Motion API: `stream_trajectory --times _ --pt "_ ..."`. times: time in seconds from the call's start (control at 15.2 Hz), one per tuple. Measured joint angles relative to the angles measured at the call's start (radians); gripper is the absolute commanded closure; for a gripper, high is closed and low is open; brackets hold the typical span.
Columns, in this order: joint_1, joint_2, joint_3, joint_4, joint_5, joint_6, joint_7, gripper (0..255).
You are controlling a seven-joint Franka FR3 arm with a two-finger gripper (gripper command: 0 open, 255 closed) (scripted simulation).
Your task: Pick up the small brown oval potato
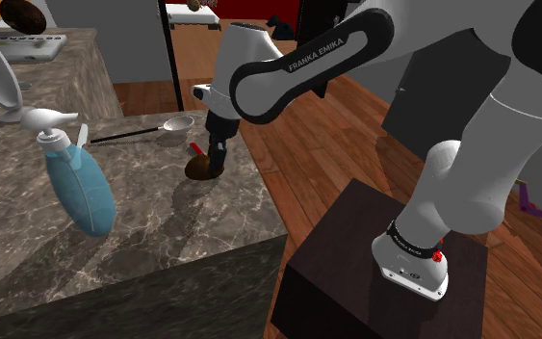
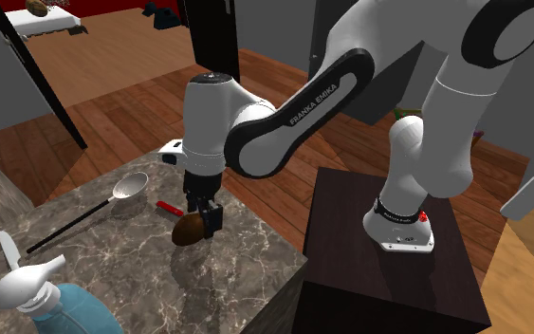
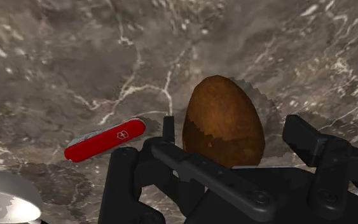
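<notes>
Grey-brown veined marble desk (image 1: pixel 163 231), plank wood floor (image 1: pixel 317 135) beyond its edge; dark box stand (image 1: pixel 346 250) at the shoulder view's 4 o'clock. Small brown oval potato (image 1: pixel 199 170) lies on the desk near the edge facing the stand, low shadow under it, so judged not lifted. All-black two-finger tool (image 1: pixel 217 157) is down at the potato; in the wrist view the tool (image 3: pixel 234 127) stands released, fingers either side of the potato (image 3: pixel 223 124), one close against its flank, the other showing a gap. Progress, as judged: approach and descent done; closing, grip and lift all left. Red folding pocket knife (image 3: pixel 104 141) just beside the potato, apart from it; in the second exterior view it sits at the potato's 11 o'clock. Long spoon with pale bowl and thin black handle (image 2: pixel 127 187) farther out along the same line, bowl looks bare. Containers: blue pump bottle with white nozzle head (image 1: pixel 78 193), at roughly 8 o'clock from the potato in the shoulder view, well apart; opaque, contents cannot be told. Knife close enough to be nudged if the fingers drift on closing.
</notes>
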Motion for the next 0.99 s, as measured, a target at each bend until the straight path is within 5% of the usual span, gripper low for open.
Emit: stream_trajectory --times 0.13,0.2,0.99 --pt "0.0 0.014 0.0 -0.009 0.004 0.022 -0.007 0" --pt "0.0 0.017 0.0 -0.01 0.005 0.027 -0.008 255" --pt "0.0 0.01 0.0 -0.004 0.003 0.015 -0.005 255"
